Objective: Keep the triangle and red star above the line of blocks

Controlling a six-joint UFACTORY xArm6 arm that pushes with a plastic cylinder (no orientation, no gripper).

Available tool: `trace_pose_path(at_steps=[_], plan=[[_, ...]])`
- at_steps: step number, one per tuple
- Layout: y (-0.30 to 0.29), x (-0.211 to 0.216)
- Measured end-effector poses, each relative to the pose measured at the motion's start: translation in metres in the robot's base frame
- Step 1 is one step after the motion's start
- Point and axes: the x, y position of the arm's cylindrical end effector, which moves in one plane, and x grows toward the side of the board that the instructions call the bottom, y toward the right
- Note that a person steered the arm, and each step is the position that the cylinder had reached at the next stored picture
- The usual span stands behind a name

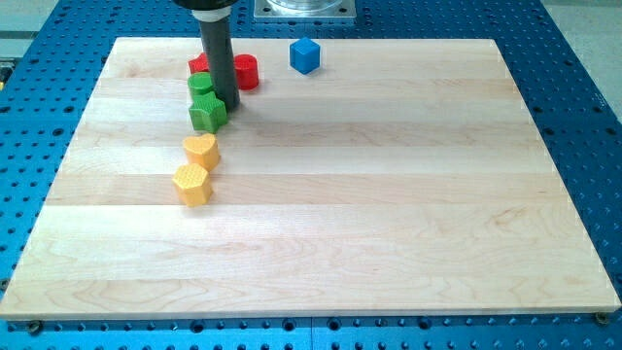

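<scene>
My tip (229,104) stands at the counter's (389,194) top left, touching the green star (208,113). There are no jaws, only the rod. Behind it lie a green block (200,85), a red block (246,71) and another red piece (199,64), partly hidden. Below follow the yellow heart (201,151) and yellow hexagon (191,184). A blue cube (304,55) sits apart.

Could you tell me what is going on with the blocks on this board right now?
My tip is down among a cluster of blocks at the board's upper left. It sits just right of the green star, with another green block above that. Two red blocks lie behind the rod, partly hidden. A yellow heart and yellow hexagon trail towards the view's bottom. A blue cube stands apart to the right.
</scene>
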Motion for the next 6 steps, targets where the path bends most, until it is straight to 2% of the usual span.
trace_pose_path(at_steps=[3, 4, 5, 6], plan=[[-0.065, -0.004], [-0.067, -0.007], [-0.099, 0.018], [-0.073, -0.006]])
